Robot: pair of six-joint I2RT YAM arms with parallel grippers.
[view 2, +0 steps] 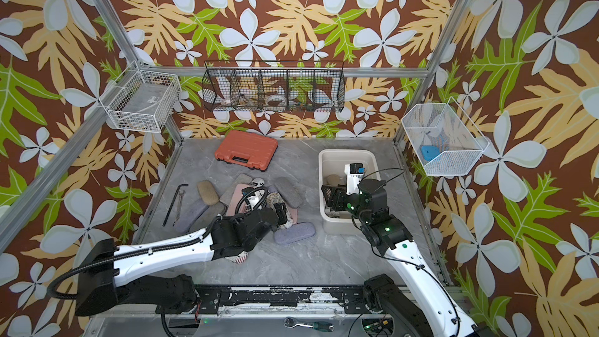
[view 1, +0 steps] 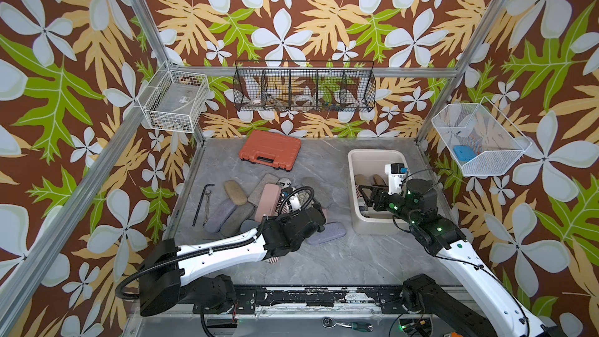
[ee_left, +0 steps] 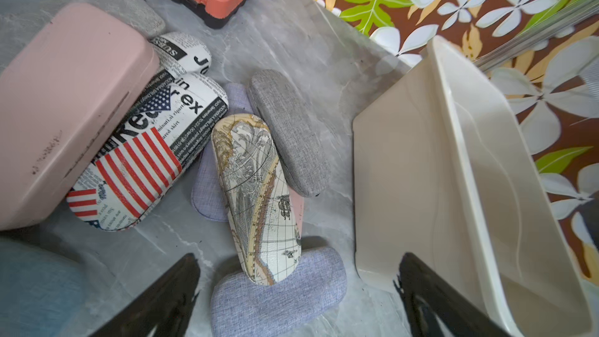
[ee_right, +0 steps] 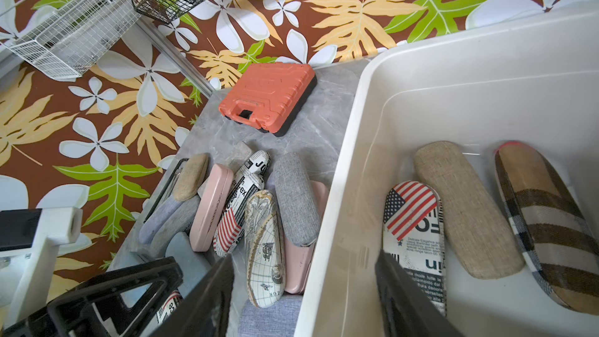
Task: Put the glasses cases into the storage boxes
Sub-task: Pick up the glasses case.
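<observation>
Several glasses cases lie piled on the grey table: a pink case point(ee_left: 64, 108), a flag newsprint case point(ee_left: 146, 157), a map-print case point(ee_left: 256, 196), a grey case point(ee_left: 288, 131) and a lavender case point(ee_left: 278, 296). My left gripper point(ee_left: 298, 257) hangs open well above the pile, with the map-print case's end resting on the lavender case. The cream storage box point(view 1: 376, 152) stands to the right and holds a flag case point(ee_right: 415, 231), a tan woven case point(ee_right: 463, 209) and a plaid case point(ee_right: 544, 228). My right gripper point(ee_right: 304, 257) is open and empty over the box's left wall point(ee_right: 343, 189).
An orange toolcase point(view 1: 270, 149) lies at the back of the table. A hex key and a wrench point(view 1: 202, 202) lie left of the pile. Wire baskets point(view 1: 304, 87) hang on the walls. A tan case point(view 1: 235, 192) sits at the pile's left.
</observation>
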